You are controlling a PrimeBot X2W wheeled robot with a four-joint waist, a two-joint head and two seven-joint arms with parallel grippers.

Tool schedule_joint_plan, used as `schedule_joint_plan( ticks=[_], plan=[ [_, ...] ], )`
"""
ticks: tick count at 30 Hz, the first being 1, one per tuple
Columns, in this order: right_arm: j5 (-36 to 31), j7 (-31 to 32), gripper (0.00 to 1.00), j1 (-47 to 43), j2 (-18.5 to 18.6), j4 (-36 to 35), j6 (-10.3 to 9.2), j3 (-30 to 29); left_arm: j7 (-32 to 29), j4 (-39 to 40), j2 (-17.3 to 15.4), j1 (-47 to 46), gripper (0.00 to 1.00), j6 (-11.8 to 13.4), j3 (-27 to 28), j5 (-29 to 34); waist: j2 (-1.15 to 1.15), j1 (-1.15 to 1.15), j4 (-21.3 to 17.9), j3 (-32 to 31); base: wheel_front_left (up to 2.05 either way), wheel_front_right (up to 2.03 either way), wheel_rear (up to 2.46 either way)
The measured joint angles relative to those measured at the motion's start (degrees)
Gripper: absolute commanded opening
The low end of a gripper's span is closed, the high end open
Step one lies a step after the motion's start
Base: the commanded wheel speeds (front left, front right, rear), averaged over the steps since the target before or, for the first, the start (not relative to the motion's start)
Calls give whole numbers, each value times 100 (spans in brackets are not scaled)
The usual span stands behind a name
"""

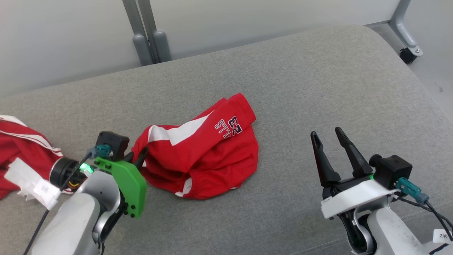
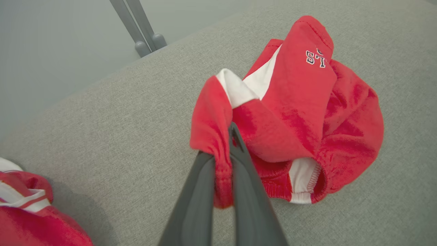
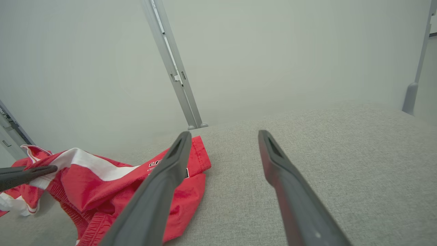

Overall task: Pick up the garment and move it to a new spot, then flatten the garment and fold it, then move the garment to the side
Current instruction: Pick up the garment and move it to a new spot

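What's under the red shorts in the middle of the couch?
Grey cushion shows all round the shorts; anything beneath the crumpled cloth is covered and cannot be seen.

This looks like a lab or test bay rather than a home. The worktop (image 1: 318, 88) is a broad pad covered in grey woven fabric, with a rounded corner at 2 o'clock. Behind it stand plain pale partition panels (image 1: 70, 42) joined by grey metal posts (image 1: 143, 46) at 11 o'clock. At 2 o'clock a metal frame leg (image 1: 399, 12) ends in a black caster (image 1: 407, 55) on a bare pale floor (image 1: 433, 71).
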State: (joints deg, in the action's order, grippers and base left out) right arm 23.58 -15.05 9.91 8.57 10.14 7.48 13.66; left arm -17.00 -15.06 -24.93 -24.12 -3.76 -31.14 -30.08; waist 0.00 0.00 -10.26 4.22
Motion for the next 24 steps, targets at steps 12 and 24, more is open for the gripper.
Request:
schedule_joint_plan(
  ticks=[12, 24],
  plan=[
    [8, 0, 100, -99, 146, 120, 0, 79, 1429, -1104, 465, 175, 100, 38, -3, 111, 0, 0, 374, -215, 0, 0, 0],
    [-57, 0, 100, -216, 242, -49, 0, -291, 2925, 151, 392, 1172, 100, 1289, 1046, -93, 0, 0, 679, -489, 0, 0, 0]
  ],
)
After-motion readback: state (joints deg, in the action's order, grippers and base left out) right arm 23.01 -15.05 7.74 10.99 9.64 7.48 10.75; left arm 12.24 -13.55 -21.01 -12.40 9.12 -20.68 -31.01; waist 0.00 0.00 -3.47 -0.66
